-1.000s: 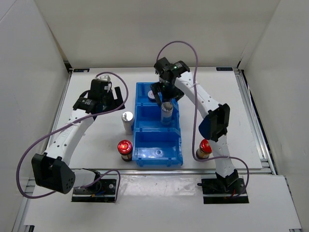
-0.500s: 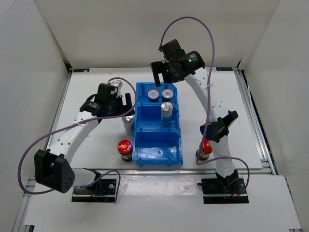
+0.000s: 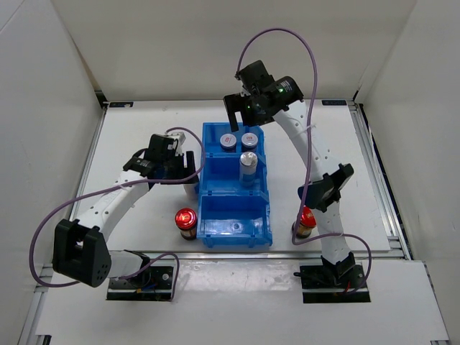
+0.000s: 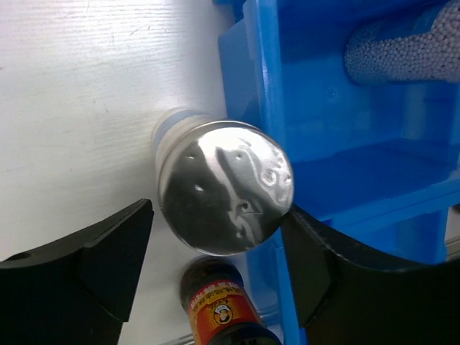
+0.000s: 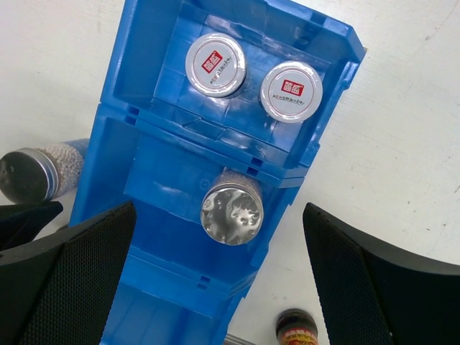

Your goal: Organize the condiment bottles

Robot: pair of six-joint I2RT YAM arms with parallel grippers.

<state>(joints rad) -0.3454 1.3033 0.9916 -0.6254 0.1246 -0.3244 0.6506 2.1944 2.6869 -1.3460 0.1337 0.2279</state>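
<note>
Silver-capped condiment bottle (image 4: 224,188) stands on the table (image 3: 136,136) just beside the blue bin (image 3: 237,215), between the spread jaws of the left gripper (image 4: 217,215). A second silver-capped bottle (image 5: 231,213) stands in the bin's middle compartment and two grey-lidded bottles (image 5: 215,65) in the far one. The right gripper (image 3: 243,115) hangs wide open and empty above the bin, and a red-capped bottle (image 3: 186,219) stands on the table at each side.

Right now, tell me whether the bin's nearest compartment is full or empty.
Empty: the near compartment shows only bare blue floor in the top view.
</note>
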